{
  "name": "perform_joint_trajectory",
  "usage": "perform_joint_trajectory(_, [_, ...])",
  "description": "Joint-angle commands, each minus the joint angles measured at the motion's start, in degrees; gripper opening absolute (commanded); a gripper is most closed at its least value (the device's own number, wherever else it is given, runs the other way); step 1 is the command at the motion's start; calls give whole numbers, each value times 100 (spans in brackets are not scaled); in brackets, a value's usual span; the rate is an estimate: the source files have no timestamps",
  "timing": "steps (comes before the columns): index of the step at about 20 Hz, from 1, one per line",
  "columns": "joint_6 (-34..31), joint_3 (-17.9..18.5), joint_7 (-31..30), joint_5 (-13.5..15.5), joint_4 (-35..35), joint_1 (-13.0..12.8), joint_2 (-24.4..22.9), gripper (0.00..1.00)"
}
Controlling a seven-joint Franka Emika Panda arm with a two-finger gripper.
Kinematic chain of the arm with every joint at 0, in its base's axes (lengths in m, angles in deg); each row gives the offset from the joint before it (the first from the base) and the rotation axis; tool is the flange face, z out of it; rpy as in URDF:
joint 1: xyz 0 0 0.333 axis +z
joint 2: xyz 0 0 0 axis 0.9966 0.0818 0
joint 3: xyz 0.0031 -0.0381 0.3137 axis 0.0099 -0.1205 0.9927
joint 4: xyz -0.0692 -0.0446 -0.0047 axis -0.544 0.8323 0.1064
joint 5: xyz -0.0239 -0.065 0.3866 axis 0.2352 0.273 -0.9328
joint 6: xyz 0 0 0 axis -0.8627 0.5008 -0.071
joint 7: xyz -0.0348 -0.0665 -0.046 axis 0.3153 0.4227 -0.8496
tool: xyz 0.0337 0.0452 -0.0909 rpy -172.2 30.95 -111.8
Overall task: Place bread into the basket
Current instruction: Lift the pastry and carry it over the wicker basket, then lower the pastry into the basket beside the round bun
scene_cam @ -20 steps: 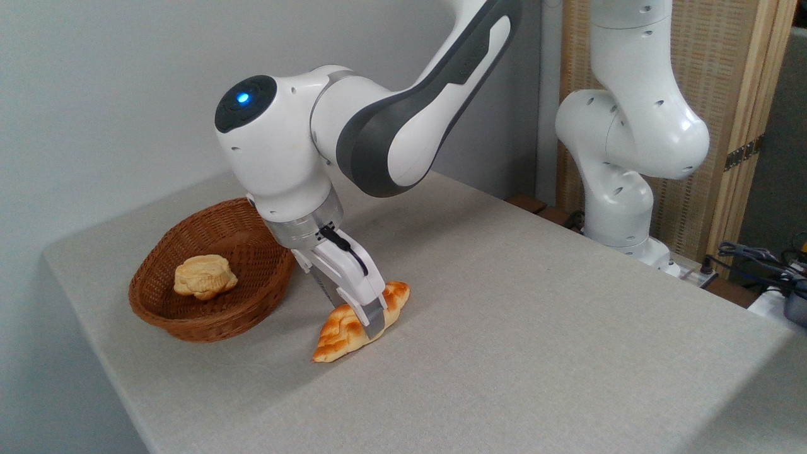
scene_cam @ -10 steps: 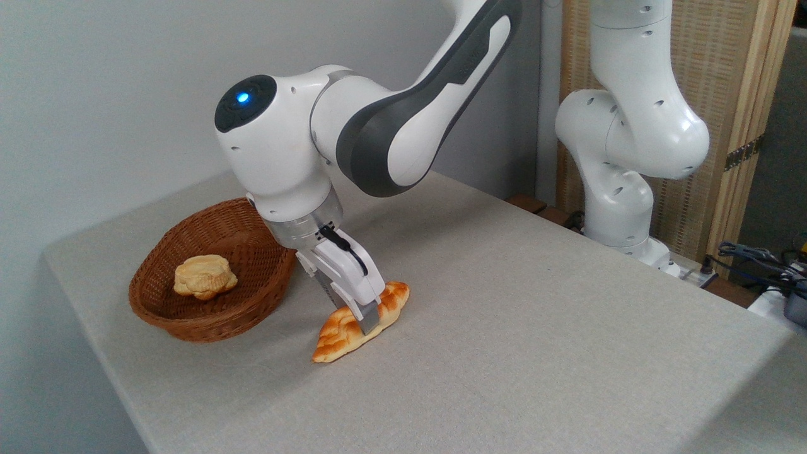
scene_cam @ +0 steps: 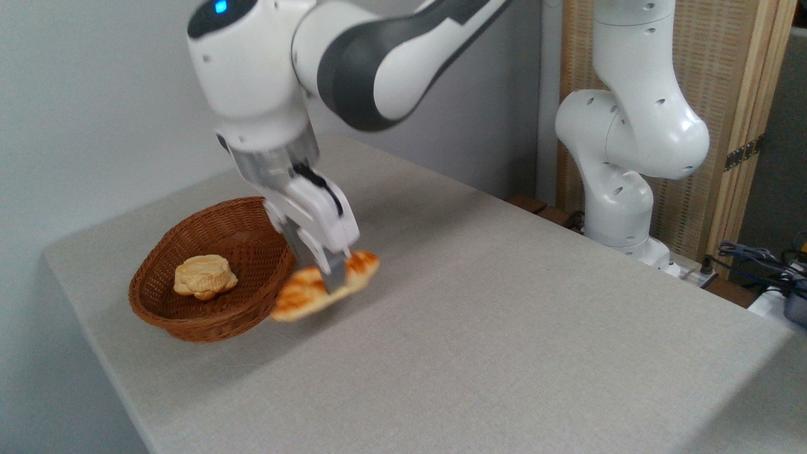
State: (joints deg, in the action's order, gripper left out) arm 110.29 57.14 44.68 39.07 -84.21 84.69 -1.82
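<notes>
- Sitting at the far left of the grey cloth-covered desk [scene_cam: 504,328], the oval, shallow, reddish-brown woven wicker basket [scene_cam: 189,321] holds a small pale beige round bun [scene_cam: 205,276] on its floor.
- Just right of the basket's rim, the elongated braided loaf of bread [scene_cam: 302,296], with a glossy golden-orange crust, browned ridges and pointed ends, hangs clear of the desk, slightly blurred.
- The loaf's left tip overlaps the basket's right rim in this view; whether it touches the wicker cannot be told. Its right tip points away toward the middle of the desk.
- The white two-finger gripper [scene_cam: 333,277] comes down onto the loaf from above, and its jaws are closed across the middle of the bread, gripping it.
- Above the gripper, the white and dark-grey robot arm [scene_cam: 353,57] leans over the basket side of the desk, with a blue light lit on its wrist housing.
- Further right, the arm's white base column [scene_cam: 624,157] stands behind the desk's far edge, in front of a woven screen with a pale wooden frame [scene_cam: 737,94].
- At the far right edge, dark cables [scene_cam: 756,258] lie bundled beside the desk.
</notes>
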Motion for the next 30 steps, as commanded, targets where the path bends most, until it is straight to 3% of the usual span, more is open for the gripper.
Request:
perform_joint_trajectory(1, [-92,-536,-1036,352,606,-26,102,40])
perform_joint_trajectory(7, [759,-1433,-2452,291,695,-35,287,42])
perform_joint_trajectory(10, [1436,-1706,-2814,256,695,-35,568,52])
perform_joint_trajectory(11, [1559,-1715,-2823,256,695,-35,647,63])
perform_joint_trajectory(12, [1604,-1724,-2823,230,695,-52,726,86])
perform_joint_trajectory(13, [1613,-1724,-2832,134,695,-131,788,100])
perform_joint_trajectory(15, [1631,-1724,-2867,-60,695,-245,954,100])
perform_joint_trajectory(18, [1824,-1724,-2981,-61,686,-360,1113,100])
perform_joint_trajectory(30, [1824,-1715,-2990,-113,695,-360,1096,100])
